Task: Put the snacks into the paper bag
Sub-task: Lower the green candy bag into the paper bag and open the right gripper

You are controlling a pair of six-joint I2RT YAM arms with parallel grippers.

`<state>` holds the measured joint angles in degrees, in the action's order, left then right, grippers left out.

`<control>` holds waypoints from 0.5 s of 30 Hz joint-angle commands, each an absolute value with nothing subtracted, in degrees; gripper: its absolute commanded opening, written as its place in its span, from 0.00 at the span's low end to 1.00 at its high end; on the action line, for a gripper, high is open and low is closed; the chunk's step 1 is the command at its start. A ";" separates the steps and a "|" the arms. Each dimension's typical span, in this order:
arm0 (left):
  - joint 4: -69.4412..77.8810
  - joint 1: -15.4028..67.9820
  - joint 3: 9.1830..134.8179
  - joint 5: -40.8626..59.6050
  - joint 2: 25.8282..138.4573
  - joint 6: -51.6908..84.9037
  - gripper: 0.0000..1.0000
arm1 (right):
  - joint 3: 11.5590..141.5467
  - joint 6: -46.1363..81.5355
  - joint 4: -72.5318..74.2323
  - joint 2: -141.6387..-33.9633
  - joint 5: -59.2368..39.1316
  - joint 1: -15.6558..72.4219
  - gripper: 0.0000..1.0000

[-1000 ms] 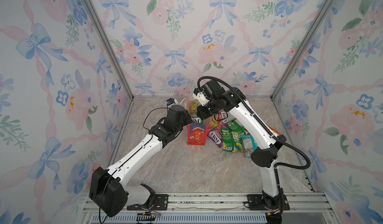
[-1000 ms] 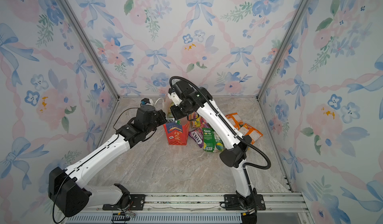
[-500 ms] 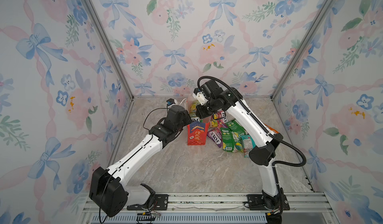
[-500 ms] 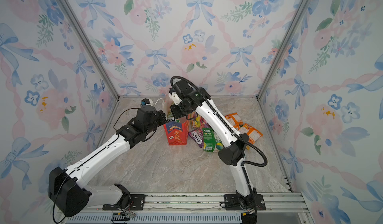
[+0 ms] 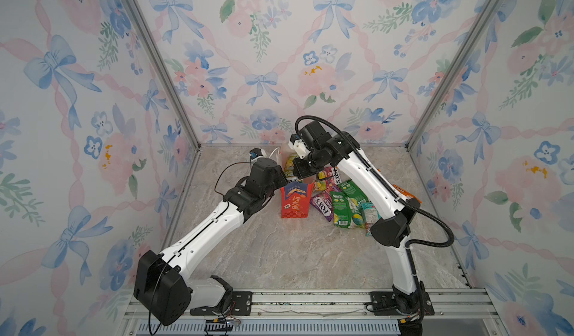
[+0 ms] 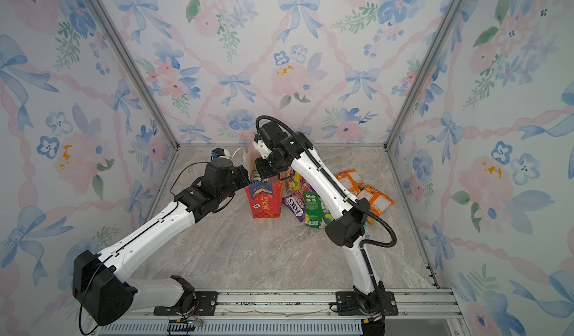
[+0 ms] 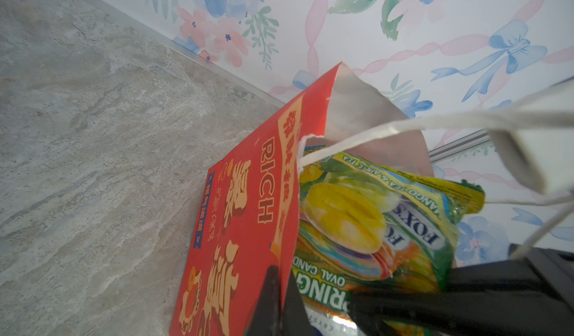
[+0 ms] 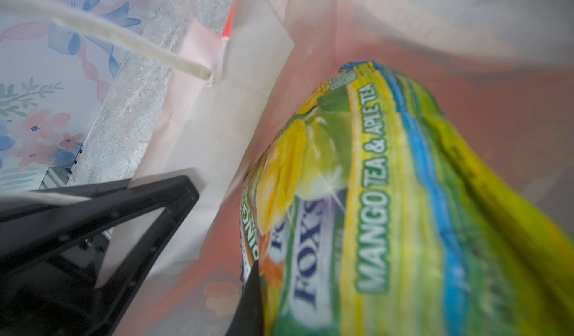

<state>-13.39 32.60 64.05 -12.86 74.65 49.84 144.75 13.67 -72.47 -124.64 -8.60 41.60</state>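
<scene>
Left claw [image 7: 282,274] closed on paper bag [image 7: 248,194]

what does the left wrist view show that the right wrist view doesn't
Only the left wrist view: the paper bag's red printed outside, reading RICH, and the left tool shut on the edge of its wall.
Only the right wrist view: a look down the bag's pale inside walls, tinted pink, past the yellow-green FOX'S packet.
Both: that packet partway in the bag's mouth, a white cord handle, and the flowered wall behind.
</scene>
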 commanded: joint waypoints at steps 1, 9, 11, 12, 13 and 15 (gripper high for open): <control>-12.60 32.88 63.90 -13.01 74.14 50.80 0.00 | 145.55 14.99 -71.81 -124.54 -7.12 41.11 0.13; -12.59 32.96 64.08 -12.93 74.35 50.80 0.00 | 144.93 16.36 -72.07 -124.63 -3.01 41.35 0.11; -12.62 33.05 64.30 -12.84 74.51 50.76 0.00 | 144.86 16.44 -72.16 -124.72 -1.58 41.54 0.09; -12.60 32.98 64.38 -12.85 74.60 50.71 0.00 | 144.85 16.52 -72.16 -124.80 -0.74 41.74 0.09; -12.64 32.97 64.45 -12.79 74.68 50.71 0.00 | 144.89 16.59 -72.16 -124.80 -0.07 41.94 0.08; -12.53 32.99 64.51 -12.74 74.82 50.71 0.00 | 144.84 16.64 -71.99 -124.79 0.09 42.18 0.08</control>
<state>-13.39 32.60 64.05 -12.84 74.67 50.22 144.75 16.01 -72.49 -124.64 -2.28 41.74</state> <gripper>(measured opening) 0.048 0.102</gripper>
